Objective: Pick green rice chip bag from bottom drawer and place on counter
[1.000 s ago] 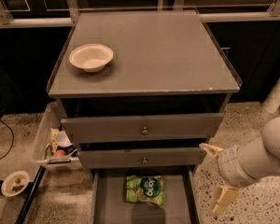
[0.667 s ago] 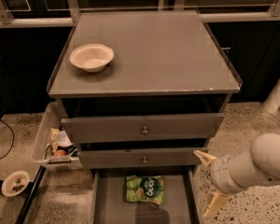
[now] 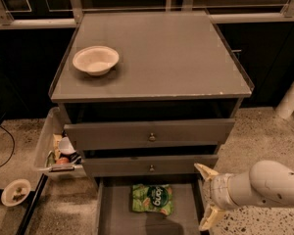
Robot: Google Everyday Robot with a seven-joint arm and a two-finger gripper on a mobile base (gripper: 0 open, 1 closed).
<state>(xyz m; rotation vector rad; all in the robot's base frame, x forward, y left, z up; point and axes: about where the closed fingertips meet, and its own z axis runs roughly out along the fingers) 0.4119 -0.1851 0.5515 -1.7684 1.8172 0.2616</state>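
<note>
Several odds and ends sit in a pale bin (image 3: 51, 148) against the cabinet's left side. A white bowl (image 3: 95, 59) rests on the left part of the worktop (image 3: 176, 53). Neither concerns the job.

Below the two knobbed drawers (image 3: 149, 133), the bottom drawer (image 3: 115, 214) stands pulled out toward the near side. The green rice chip bag (image 3: 153, 199) lies flat on its floor, about midway across. Just right of the bag, by the drawer's right wall, hangs the tool (image 3: 206, 195). Its two pale fingers are spread wide, one farther and one nearer, with nothing between them.

Trouble looks likeliest in three ways. Coming in from this side, a finger could catch the drawer's right wall. The bag is thin, crinkly and flat, so the fingers may skate over it or shove it leftward rather than pinch it. On the way up, the bag or wrist could knock the drawer front overhanging it.

The arm (image 3: 269, 182) enters low from the right edge, its forearm roughly level and pointing left toward the drawer.
</note>
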